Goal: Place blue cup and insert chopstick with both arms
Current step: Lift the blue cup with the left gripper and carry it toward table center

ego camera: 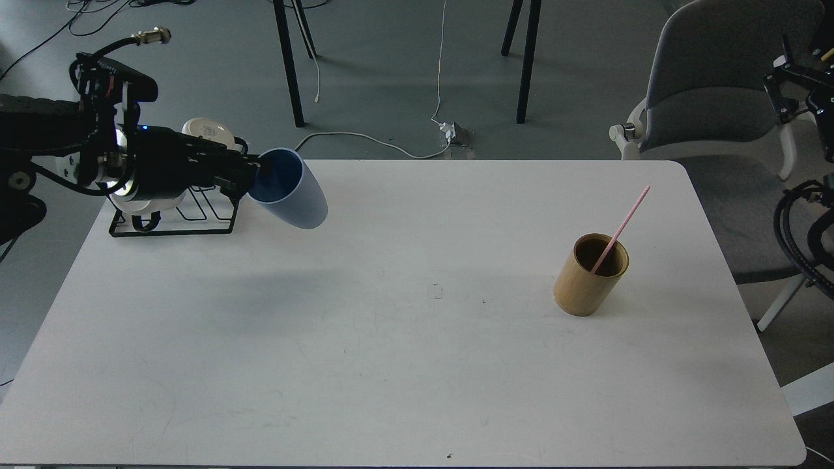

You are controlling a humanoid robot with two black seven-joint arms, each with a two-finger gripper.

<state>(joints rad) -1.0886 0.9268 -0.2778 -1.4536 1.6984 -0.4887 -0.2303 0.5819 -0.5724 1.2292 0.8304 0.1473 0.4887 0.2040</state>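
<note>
My left gripper (251, 176) is shut on the rim of the blue cup (296, 195) and holds it tilted, mouth toward the arm, in the air above the table's back left. The pink chopstick (622, 225) stands leaning in the tan bamboo cylinder (589, 277) on the right side of the table. My right arm is off the table at the right edge; its gripper (782, 81) shows only in part, raised beside the chair, and I cannot tell its fingers apart.
A black wire rack (172, 221) with white mugs and a wooden rod stands at the table's back left, partly hidden by my left arm. A grey chair (710, 98) stands beyond the right corner. The white table (391, 365) reaches to the near edge.
</note>
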